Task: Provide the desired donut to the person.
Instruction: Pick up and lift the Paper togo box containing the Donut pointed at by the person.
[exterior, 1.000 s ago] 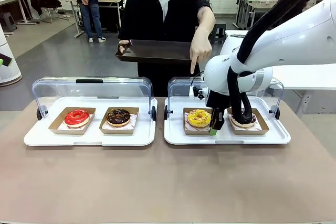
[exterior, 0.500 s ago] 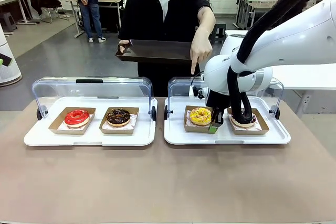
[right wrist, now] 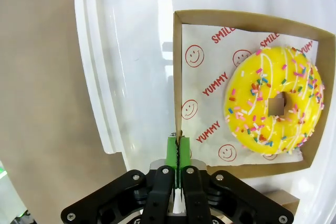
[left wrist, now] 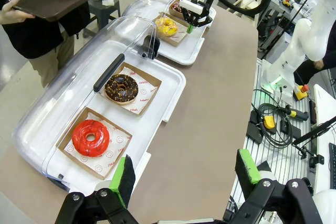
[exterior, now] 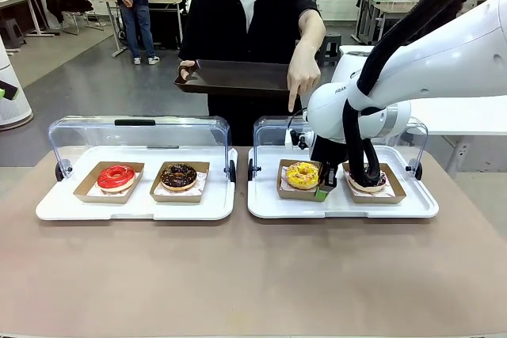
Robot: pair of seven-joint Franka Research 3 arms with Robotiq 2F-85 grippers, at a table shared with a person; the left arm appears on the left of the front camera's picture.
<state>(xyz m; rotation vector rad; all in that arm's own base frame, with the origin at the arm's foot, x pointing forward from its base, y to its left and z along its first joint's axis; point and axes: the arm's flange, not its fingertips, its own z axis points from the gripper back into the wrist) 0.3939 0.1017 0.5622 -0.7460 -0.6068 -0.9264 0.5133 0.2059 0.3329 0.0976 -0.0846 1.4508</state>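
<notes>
The yellow donut (exterior: pixel 303 174) is being pointed at by the person's hand (exterior: pixel 302 77), so it is being taken as the desired one. It is lying in its box (right wrist: pixel 181 66), which is sitting in the white tray (exterior: pixel 341 207) on the robot's right of the table. One wall of that box is being pinched by the right gripper (right wrist: pixel 179 153): its green pads are being pressed together on the thin cardboard edge (the donut itself is not being touched). The box is being judged to rest flat on the white tray, so the lift is being counted as not yet begun. A dark tray (exterior: pixel 234 78) is being held out by the person (exterior: pixel 245 13) beyond the far edge of the table, well apart from the donut, and nothing can be made out on it. The left gripper (left wrist: pixel 185 170) is being held with its fingers wide apart, grasping nothing, above the table's end near the red donut (left wrist: pixel 90 137). The choosing and the grasp are thus being reckoned as done; the lifting, the carrying across and the setting down on the dark tray are being left to do.
</notes>
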